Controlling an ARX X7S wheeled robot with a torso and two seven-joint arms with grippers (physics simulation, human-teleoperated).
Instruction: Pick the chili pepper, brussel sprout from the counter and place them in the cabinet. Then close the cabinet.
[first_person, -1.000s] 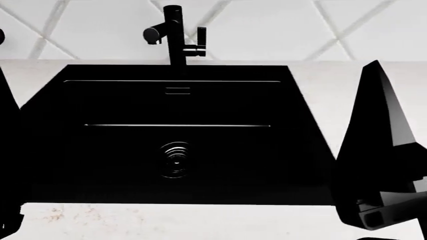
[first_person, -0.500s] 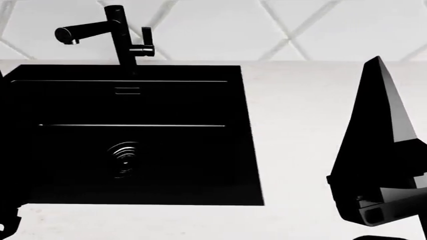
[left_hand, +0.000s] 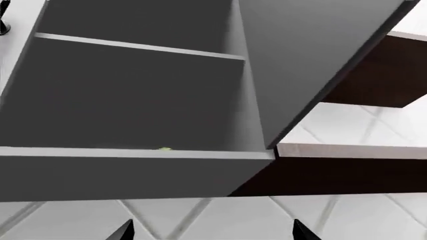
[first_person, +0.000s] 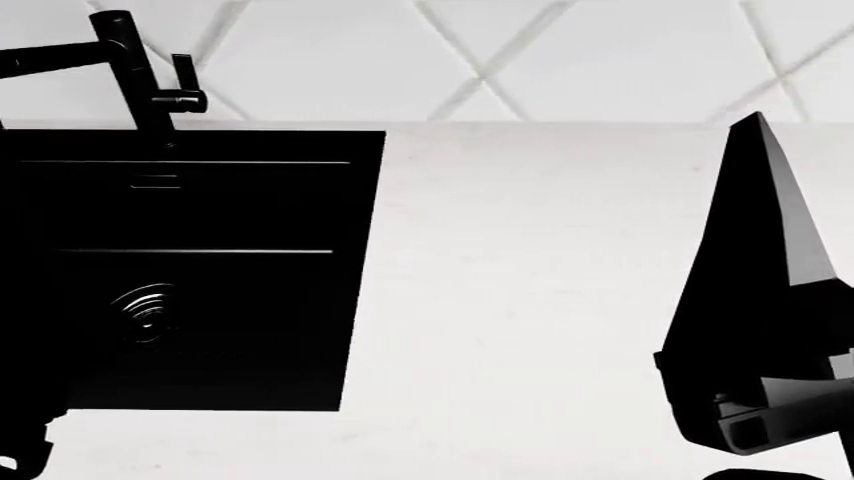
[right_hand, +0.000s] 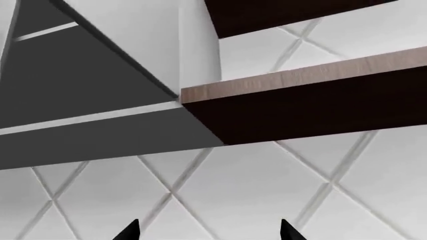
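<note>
Panned rightward across the last second. Pushed to the far left of the head view now: black sink (first_person: 187, 280), cropped by the frame edge, faucet (first_person: 127, 60) up in the corner where it stood near centre a second ago. Opened up in the middle: a broad bare stretch of white counter (first_person: 534, 280), with no chili pepper and no brussel sprout anywhere on it. Unmoved at the right edge: dark bulk of the right arm (first_person: 761, 330).

Seen from the left wrist: left gripper (left_hand: 212, 232) raised, tips spread apart, nothing between them, aimed up at the grey cabinet (left_hand: 133, 90) with its door (left_hand: 313, 60) swung open. At the lower lip, a tiny yellow-green speck (left_hand: 164, 148), possibly the sprout, too small to tell.

Seen from the right wrist: right gripper (right_hand: 208, 232) likewise parted and empty, facing tiled wall (right_hand: 233, 190) and a dark wooden shelf (right_hand: 307, 100).

Reads as a search sweep along the counter. Pepper out of view everywhere; cabinet not yet closed.
</note>
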